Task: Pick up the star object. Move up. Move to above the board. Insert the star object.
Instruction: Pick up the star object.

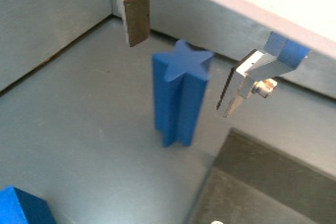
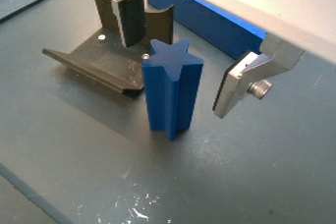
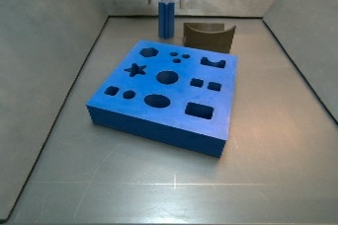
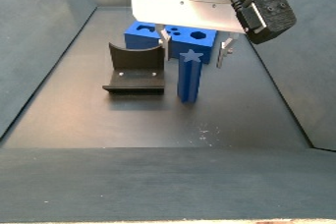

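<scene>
Floor (image 3: 79, 150): grey, walled on the sides, bearing everything below.

Board (image 3: 165, 91): the large blue block lies flat near the middle of the floor in a side view, its top cut with dark holes. A star hole sits toward one edge, with circles, squares and a rectangle across the rest. In a wrist view only its blue side wall (image 2: 210, 17) shows, behind the peg. In a side view (image 4: 144, 34) it lies beyond the peg, partly hidden by my wrist housing.

Fixture (image 4: 136, 71): dark L-shaped bracket on its base plate, standing on the floor beside the peg and apart from it. In a side view (image 3: 208, 36) it stands past the board's far edge. A wrist view (image 2: 98, 63) shows it just behind the peg.

Star object (image 2: 171, 90): tall blue peg, upright on the floor, star end up, ridged sides plain in both wrist views (image 1: 180, 95). In a side view (image 3: 168, 17) it stands beyond the board's far edge, next to the fixture, clear of the board. In a side view (image 4: 191, 75) its base rests on the floor.

Gripper (image 1: 187, 46): mine, hanging low over the peg's top. Fingers spread wide, one plate (image 1: 134, 17) on each side of the star end. Visible gap between each pad and the blue sides; nothing pinched. In a side view (image 4: 194, 49) the fingertips straddle the peg's upper end.
</scene>
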### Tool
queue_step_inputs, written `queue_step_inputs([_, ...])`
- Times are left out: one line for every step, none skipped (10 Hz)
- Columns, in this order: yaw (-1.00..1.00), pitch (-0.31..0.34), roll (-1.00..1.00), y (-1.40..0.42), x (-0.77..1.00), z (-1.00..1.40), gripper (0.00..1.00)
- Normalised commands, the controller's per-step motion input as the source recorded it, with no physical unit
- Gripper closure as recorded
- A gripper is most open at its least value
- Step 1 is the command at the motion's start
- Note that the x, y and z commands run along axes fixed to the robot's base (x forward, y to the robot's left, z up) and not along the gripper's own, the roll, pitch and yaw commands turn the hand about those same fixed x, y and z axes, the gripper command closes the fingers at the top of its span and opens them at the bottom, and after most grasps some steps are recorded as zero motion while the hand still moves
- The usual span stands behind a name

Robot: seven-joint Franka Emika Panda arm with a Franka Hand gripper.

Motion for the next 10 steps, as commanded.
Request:
queue_step_inputs([0.00, 0.000, 0.00, 0.00, 0.00, -0.19, 0.00])
queue_step_inputs([0.01, 0.000, 0.00, 0.00, 0.00, -0.03, 0.00])
queue_step_inputs([0.27, -0.040, 0.02, -0.03, -0.12, -0.47, 0.00])
queue_step_inputs([0.25, -0.037, 0.00, 0.00, -0.12, -0.23, 0.00])
queue_step_inputs([0.00, 0.000, 0.00, 0.00, 0.00, 0.00, 1.00])
queue_step_inputs([0.00, 0.000, 0.00, 0.00, 0.00, 0.00, 1.00])
queue_step_inputs([0.00, 0.000, 0.00, 0.00, 0.00, 0.00, 1.00])
queue_step_inputs([0.00, 0.000, 0.00, 0.00, 0.00, 0.00, 1.00])
queue_step_inputs([0.00, 0.000, 0.00, 0.00, 0.00, 0.00, 1.00])
queue_step_inputs([0.00, 0.000, 0.00, 0.00, 0.00, 0.00, 1.00])
